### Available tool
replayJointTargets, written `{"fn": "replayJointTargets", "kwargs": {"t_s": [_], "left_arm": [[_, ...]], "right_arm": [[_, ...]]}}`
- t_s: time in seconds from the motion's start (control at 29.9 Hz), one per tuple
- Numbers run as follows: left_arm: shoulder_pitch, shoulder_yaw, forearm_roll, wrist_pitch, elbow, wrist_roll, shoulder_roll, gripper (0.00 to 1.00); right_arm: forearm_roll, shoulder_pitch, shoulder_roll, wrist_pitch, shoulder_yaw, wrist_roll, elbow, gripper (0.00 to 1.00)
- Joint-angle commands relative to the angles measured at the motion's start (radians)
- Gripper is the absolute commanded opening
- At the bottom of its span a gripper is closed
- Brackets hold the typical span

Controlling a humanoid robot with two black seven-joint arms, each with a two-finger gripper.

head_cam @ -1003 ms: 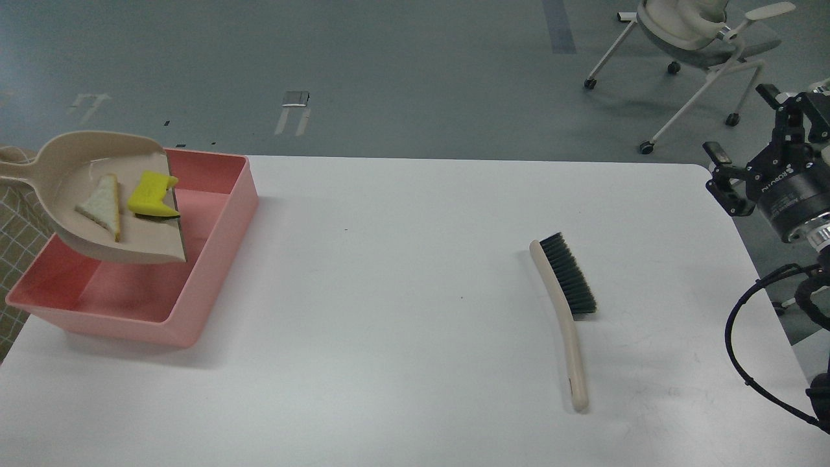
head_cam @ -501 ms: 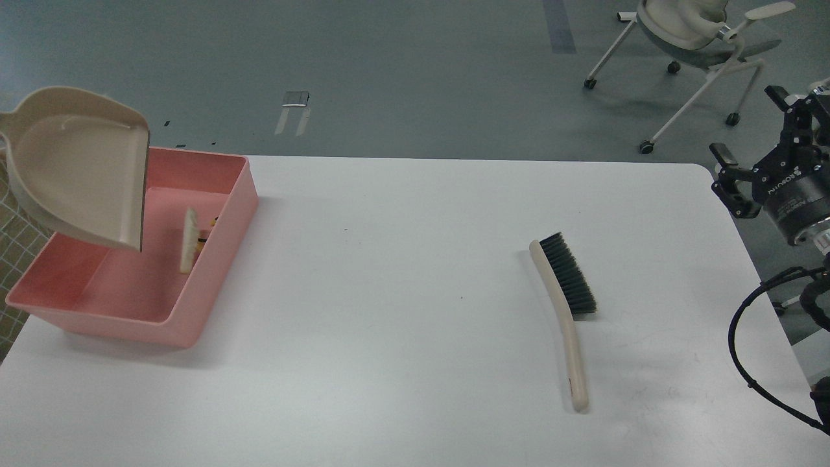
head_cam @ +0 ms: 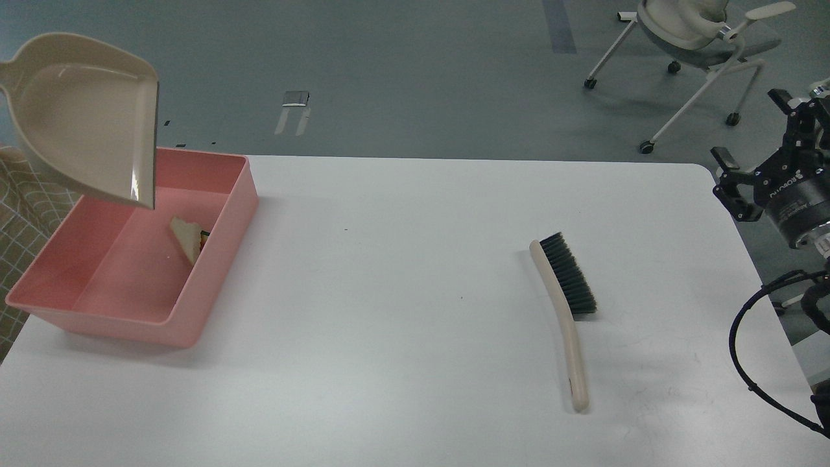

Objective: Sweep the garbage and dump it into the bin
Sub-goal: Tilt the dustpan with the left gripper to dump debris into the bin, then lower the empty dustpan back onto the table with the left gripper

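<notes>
**Dustpan held empty above the bin, scraps inside**

Start at the far left: the beige dustpan (head_cam: 84, 117) hangs in the air, tilted with its lip pointing down toward the back left part of the bin (head_cam: 214, 305). Its pan looks bare. Its handle runs off the left edge, so you cannot see your left end effector at all; whether it is clamped on the handle cannot be told from this view.

Just below and right of the dustpan lip, the bread slice (head_cam: 185, 237) lies inside the pink bin, short of the right wall. Something small and dark with a hint of red or yellow peeks out right beside it (head_cam: 204, 239); that is probably the yellow sponge chunk, mostly hidden by the bread and the wall. Both scraps sit under and slightly right of the lip, well inside the rim, so you can judge the dump as done.

Moving right across the counter (head_cam: 402, 363), the brush (head_cam: 565, 305) lies well apart from the bin, its long axis running near to far, bristles at the far end facing right, handle toward you.

At the far right edge, your right end effector (head_cam: 752, 178) hovers off the counter's corner with its fingers spread and holding nothing. The brush lies down and left of it, so that arm is much the nearer one should you want the brush again.
</notes>
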Motion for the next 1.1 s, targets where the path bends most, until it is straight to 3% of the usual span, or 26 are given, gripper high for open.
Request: {"fn": "replayJointTargets", "kwargs": {"t_s": [0.0, 0.2, 0.37, 0.6, 1.07], "left_arm": [[-0.074, 0.002, -0.063, -0.035, -0.005, 0.002, -0.051, 0.01], [-0.131, 0.006, -0.13, -0.038, -0.095, 0.01, -0.163, 0.01], [-0.122, 0.017, -0.127, -0.027, -0.14, 0.05, -0.318, 0.01], [-0.126, 0.155, -0.114, 0.014, -0.236, 0.078, -0.531, 0.01], [-0.123, 0.388, 0.145, 0.129, -0.218, 0.079, -0.858, 0.01]], "right_arm": [[0.0, 0.0, -0.003, 0.0, 0.002, -0.001, -0.004, 1.0], [0.0, -0.003, -0.009, 0.0, 0.025, -0.001, -0.01, 1.0], [0.001, -0.003, -0.009, 0.0, 0.028, -0.001, -0.01, 1.0], [0.001, -0.009, -0.009, 0.0, 0.051, -0.001, -0.01, 1.0], [0.096, -0.006, -0.001, 0.0, 0.05, 0.001, -0.011, 1.0]]}}
